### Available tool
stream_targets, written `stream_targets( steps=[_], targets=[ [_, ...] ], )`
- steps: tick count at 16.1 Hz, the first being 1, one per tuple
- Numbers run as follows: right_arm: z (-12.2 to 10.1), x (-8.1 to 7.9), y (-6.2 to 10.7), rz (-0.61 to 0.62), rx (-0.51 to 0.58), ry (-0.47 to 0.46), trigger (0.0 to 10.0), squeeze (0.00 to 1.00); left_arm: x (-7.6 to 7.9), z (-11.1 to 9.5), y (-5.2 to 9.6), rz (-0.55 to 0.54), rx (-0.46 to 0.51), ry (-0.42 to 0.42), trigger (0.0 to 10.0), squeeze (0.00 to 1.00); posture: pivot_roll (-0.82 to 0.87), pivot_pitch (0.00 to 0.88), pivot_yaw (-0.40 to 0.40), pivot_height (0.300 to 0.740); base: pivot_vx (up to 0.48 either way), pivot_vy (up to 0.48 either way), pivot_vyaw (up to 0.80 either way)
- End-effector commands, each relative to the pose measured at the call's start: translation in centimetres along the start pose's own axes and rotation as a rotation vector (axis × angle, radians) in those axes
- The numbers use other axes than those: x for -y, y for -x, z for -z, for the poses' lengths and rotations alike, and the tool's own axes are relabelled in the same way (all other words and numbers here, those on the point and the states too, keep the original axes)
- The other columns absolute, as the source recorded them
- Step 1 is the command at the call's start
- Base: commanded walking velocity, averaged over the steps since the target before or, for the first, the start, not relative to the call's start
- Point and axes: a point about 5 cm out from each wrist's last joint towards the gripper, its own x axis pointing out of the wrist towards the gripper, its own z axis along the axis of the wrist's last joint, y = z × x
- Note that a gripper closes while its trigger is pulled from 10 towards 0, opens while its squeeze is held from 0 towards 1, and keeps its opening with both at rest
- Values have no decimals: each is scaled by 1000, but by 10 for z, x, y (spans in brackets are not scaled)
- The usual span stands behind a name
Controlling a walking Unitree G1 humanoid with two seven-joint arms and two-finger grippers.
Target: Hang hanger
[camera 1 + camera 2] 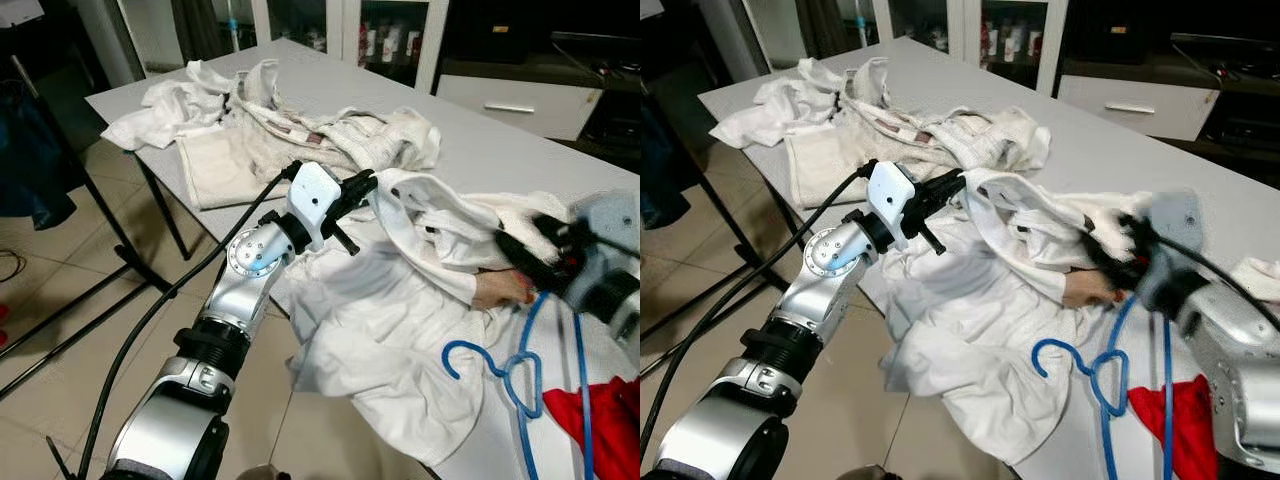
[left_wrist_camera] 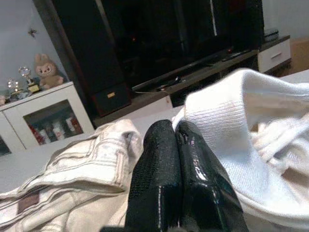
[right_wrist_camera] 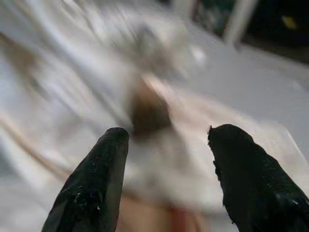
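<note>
A grey tabletop (image 1: 520, 160) heaped with white garments (image 1: 400, 330) is set before dark cabinets, the closed left tool (image 1: 362, 187) pinching a white collar, while beside the open right tool (image 1: 515, 255) the blue hanger (image 1: 510, 375) lies flat, hook leftward.

One blue hanger (image 1: 505, 372) (two pincers, several garments)
</note>
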Motion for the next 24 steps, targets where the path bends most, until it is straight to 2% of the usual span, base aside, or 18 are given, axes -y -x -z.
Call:
stream_targets(
  steps=[1,3,4,9,12,13,17,24],
  targets=[
    [5,-6,-1,-5,-29,45,10000,0,-3,-2,0,-1,3,-5,10000,0,-32,15,72,723,0,0,0],
    [10,-18,4,-67,-62,77,10000,0,-2,-2,1,-2,1,-5,10000,0,-33,14,72,723,0,0,0],
    [16,-17,7,-45,-99,123,10000,0,-1,-1,1,0,0,-4,10000,0,-43,10,71,723,0,0,0],
    [28,-23,16,6,-162,137,10000,0,1,-2,-2,15,3,-12,10000,0,-56,7,70,723,0,0,0],
    [45,-25,23,91,-216,72,10000,0,3,-1,-1,24,1,-12,10000,0,-63,6,74,723,0,0,0],
    [50,-33,22,100,-228,25,10000,0,3,-1,-2,27,1,-13,10000,0,-67,6,76,723,0,0,0],
    [62,-36,19,213,-262,-27,10000,0,5,-2,-4,40,5,-22,10000,0,-67,6,82,723,0,0,0],
    [81,-41,19,246,-378,-73,10000,0,4,-2,-5,36,5,-25,10000,0,-63,8,77,723,0,0,0]
  ],
)
